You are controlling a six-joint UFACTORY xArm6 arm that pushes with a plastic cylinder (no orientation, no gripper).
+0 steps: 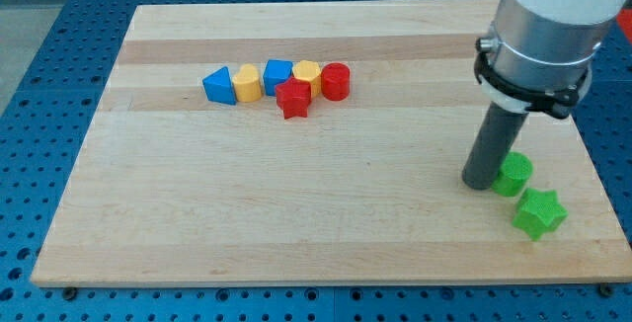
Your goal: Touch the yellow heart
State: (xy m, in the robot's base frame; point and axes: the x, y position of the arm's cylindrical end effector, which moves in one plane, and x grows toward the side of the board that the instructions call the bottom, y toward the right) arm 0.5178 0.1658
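Two yellow blocks sit in a cluster at the view's upper middle-left. The left one (247, 82) looks like the yellow heart; it lies between a blue triangle (219, 86) and a blue cube (278, 73). The other yellow block (307, 72) looks like a hexagon. My tip (481, 183) rests on the board far to the view's right of the cluster, touching the left side of a green cylinder (513, 174). It is well apart from the yellow heart.
A red star (293, 98) lies just below the blue cube, and a red cylinder (336, 81) ends the row on the right. A green star (539, 213) lies near the wooden board's (296, 213) lower right corner. The arm's body (538, 36) looms over the board's upper right.
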